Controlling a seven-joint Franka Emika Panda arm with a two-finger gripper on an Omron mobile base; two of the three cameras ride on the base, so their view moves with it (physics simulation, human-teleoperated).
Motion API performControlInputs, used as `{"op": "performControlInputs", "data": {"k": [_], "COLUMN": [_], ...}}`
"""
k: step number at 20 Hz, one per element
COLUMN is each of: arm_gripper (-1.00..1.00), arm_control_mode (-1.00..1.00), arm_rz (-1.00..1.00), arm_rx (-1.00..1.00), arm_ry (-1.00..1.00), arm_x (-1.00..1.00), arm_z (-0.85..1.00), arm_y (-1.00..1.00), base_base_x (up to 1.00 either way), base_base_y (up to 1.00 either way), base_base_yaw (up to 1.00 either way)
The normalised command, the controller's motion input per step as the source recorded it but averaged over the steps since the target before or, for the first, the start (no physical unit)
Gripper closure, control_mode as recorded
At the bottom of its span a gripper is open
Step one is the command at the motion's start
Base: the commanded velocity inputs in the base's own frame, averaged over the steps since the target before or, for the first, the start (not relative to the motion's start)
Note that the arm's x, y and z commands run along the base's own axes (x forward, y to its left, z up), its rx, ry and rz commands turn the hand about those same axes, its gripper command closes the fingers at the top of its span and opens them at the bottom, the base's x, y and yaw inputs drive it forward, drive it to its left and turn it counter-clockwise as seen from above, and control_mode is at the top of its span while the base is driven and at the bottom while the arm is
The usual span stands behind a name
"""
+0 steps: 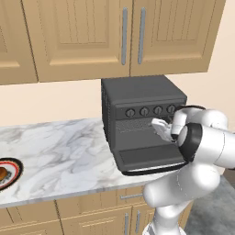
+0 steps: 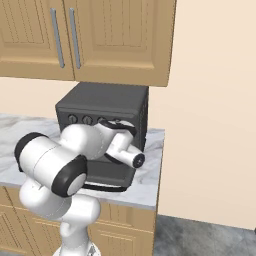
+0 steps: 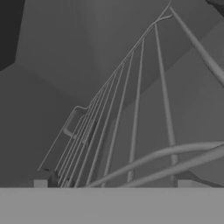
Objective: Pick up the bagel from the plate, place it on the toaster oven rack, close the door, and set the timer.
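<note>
We have our gripper (image 3: 112, 183) pushed into the mouth of the toaster oven (image 1: 137, 98), just under the row of four knobs (image 1: 150, 110). The hand view looks along the rack (image 3: 131, 113), whose wires run right up to the finger tips (image 3: 40, 183), which stand wide apart at the two bottom corners. Nothing sits between them, so we read the hand as wide open and empty. The rack wires look bare, no bread on them.

The door (image 1: 149, 158) hangs dropped open toward us, handle bar (image 1: 151, 171) at the front edge short of the counter (image 1: 59, 147) lip, which is why the arm can reach the cavity at all. Our guess is the hand sits here to deal with the rack, maybe to draw it out, before any loading.

The bagel (image 1: 2, 174) is on the plate (image 1: 13, 174), far left on the counter at the edge of the left base view, well apart from the oven. So pickup is not yet done.

In the way: the open door under the wrist, and the oven roof close above it. Wall cabinets (image 1: 114, 32) hang overhead; a bare wall (image 2: 210, 125) stands behind the oven, with open space past the strip of counter on the right.
</note>
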Motion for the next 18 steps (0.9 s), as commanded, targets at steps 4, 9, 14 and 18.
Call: {"op": "performControlInputs", "data": {"k": [4,9,14,18], "arm_gripper": [-1.00,1.00,1.00,1.00], "arm_control_mode": [-1.00,-1.00,-1.00,-1.00], "arm_rz": [0.00,0.00,0.00,0.00], "arm_rx": [0.00,0.00,0.00,0.00], "arm_ry": [0.00,0.00,0.00,0.01], "arm_x": [0.11,0.06,0.00,-0.08], "arm_z": [-0.09,-0.13,-0.09,-0.09], "arm_y": [0.00,0.00,0.00,0.00], "base_base_x": [0.00,0.00,0.00,0.00], "base_base_y": [0.00,0.00,0.00,0.00], "base_base_yaw": [0.00,0.00,0.00,0.00]}}
